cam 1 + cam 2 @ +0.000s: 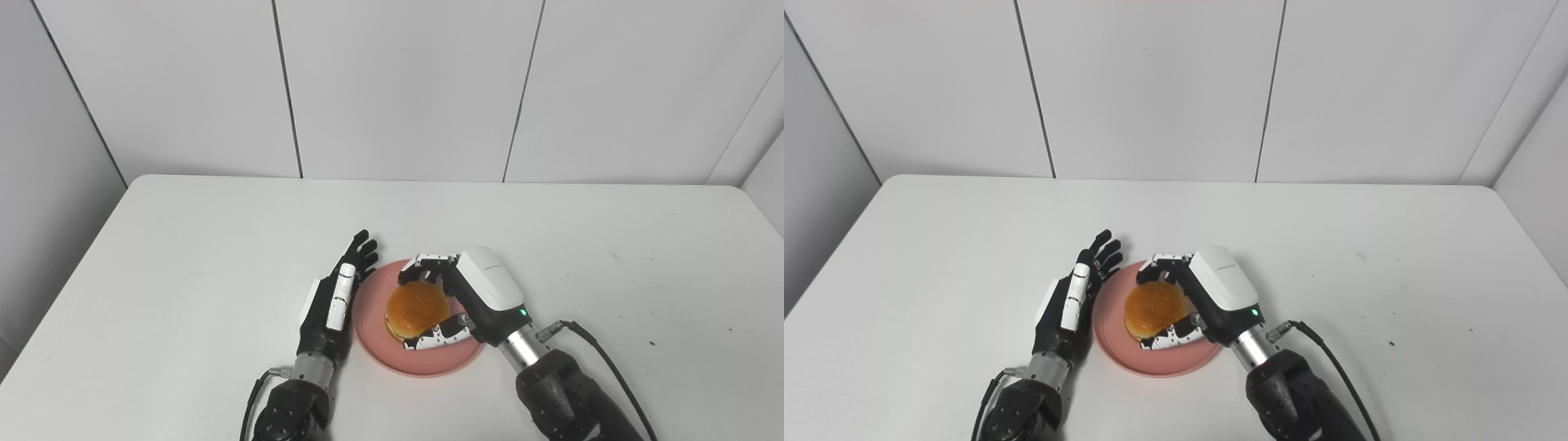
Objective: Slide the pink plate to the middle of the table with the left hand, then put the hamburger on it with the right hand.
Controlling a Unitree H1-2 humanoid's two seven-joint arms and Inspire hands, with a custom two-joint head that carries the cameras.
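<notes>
We've got the hamburger [418, 309] sitting on the pink plate [373, 334], right hand [471, 294] wrapped around it from 3 o'clock. The left hand [335, 294] is open at the plate's 9 o'clock rim. The bun looks soft and light, so we'd hold its sides gently.

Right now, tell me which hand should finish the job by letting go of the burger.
Right. The right hand is curled around the burger, which sits on the pink plate. The left hand rests on its edge beside the plate's rim, holding nothing.
</notes>
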